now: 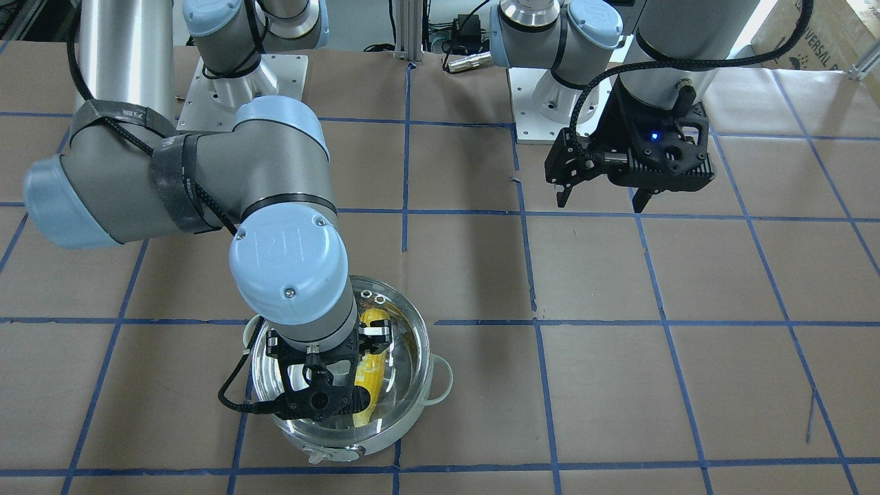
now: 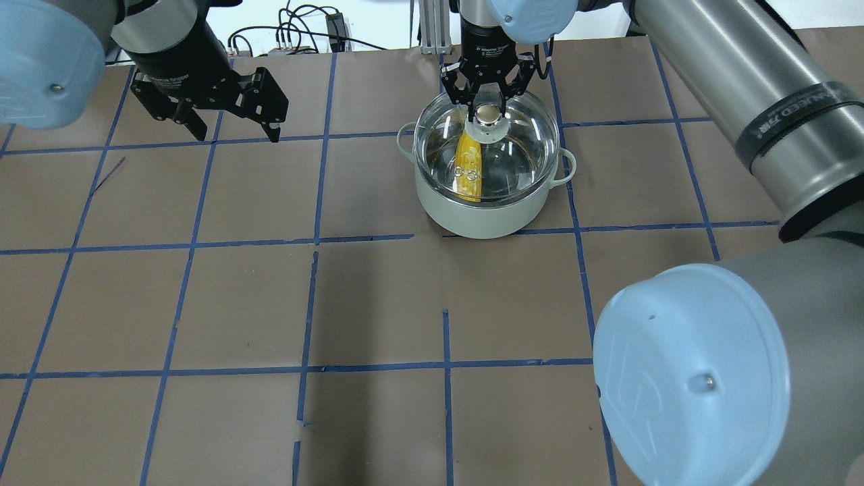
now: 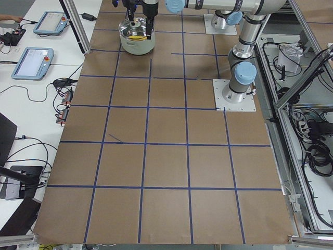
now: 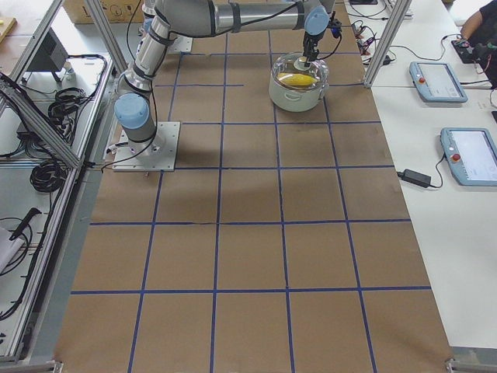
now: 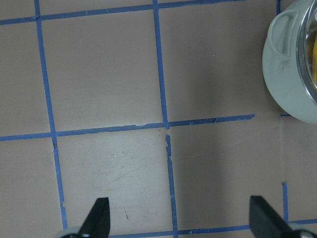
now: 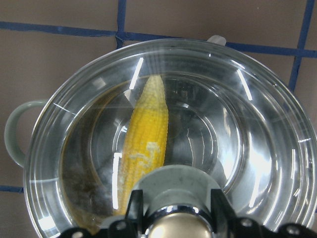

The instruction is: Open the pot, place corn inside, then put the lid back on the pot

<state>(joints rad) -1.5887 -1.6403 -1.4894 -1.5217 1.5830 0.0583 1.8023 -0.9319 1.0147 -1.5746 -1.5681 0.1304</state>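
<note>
The pot (image 2: 482, 216) stands at the table's far side, right of centre. The yellow corn (image 2: 468, 162) lies inside it, also clear in the right wrist view (image 6: 146, 144). The clear glass lid (image 2: 523, 152) covers the pot's opening; I cannot tell whether it rests fully on the rim. My right gripper (image 2: 487, 116) is straight above the pot, its fingers (image 6: 133, 210) closed on either side of the lid's knob (image 6: 176, 230). My left gripper (image 2: 233, 131) hovers open and empty over bare table to the pot's left, with the pot (image 5: 287, 79) at its view's edge.
The table is brown paper with a blue tape grid (image 2: 317, 239). The right arm's forearm and elbow (image 2: 702, 378) hang over the near right of the table. Cables and a mounting post (image 2: 432, 27) sit behind the pot. Operators' tablets (image 4: 439, 78) lie off the table.
</note>
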